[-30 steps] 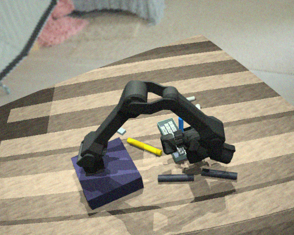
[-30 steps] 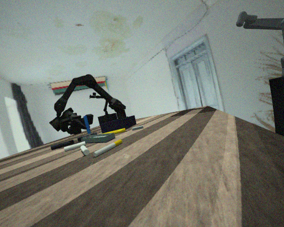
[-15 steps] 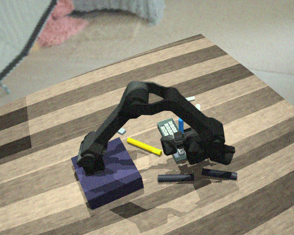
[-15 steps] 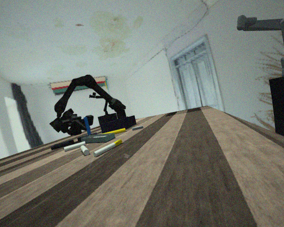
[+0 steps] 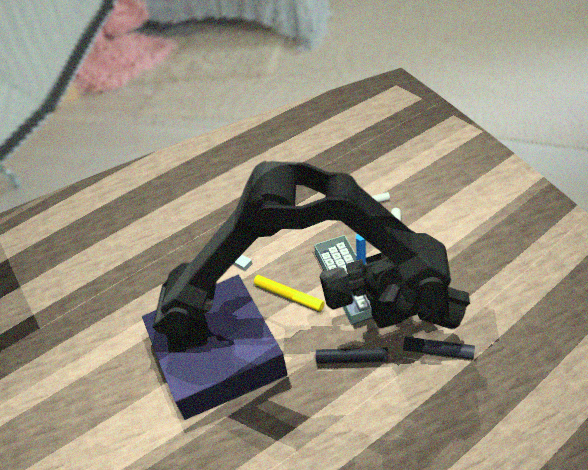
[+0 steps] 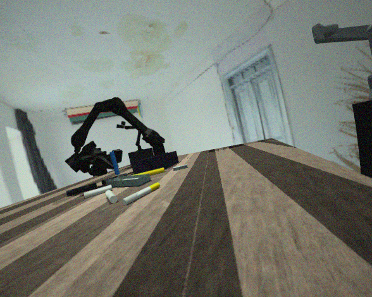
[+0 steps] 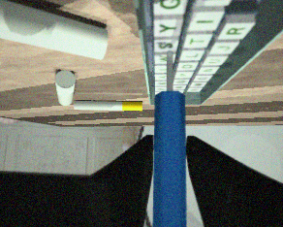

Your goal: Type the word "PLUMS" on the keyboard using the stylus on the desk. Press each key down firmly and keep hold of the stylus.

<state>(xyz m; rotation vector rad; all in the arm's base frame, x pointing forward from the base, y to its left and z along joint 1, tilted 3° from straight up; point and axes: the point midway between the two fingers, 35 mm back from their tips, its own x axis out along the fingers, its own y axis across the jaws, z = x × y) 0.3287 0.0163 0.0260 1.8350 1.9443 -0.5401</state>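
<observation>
My gripper (image 5: 357,277) (image 6: 113,157) (image 7: 170,143) is shut on the blue stylus (image 5: 360,247) (image 6: 114,163) (image 7: 170,118). It holds the stylus low over the keyboard (image 5: 359,318) (image 6: 130,181) (image 7: 254,48), which lies flat. The stylus's thin grey tip (image 7: 170,70) points along the keyboard and ends at or beside the S key (image 7: 163,45). Whether it touches the key or presses it down I cannot tell. The Y, G, T, I and R keys show nearby in the wrist view. The arm and gripper hide part of the keyboard in the top view.
A yellow cylinder (image 5: 289,293) (image 6: 152,171) and a small pale block (image 5: 243,262) (image 6: 179,167) lie toward the base. Two black cylinders (image 5: 351,356) (image 5: 438,348) lie along one side. White cylinders (image 6: 97,191) (image 7: 65,88) and a white-and-yellow one (image 6: 141,193) (image 7: 107,105) lie beyond the keyboard.
</observation>
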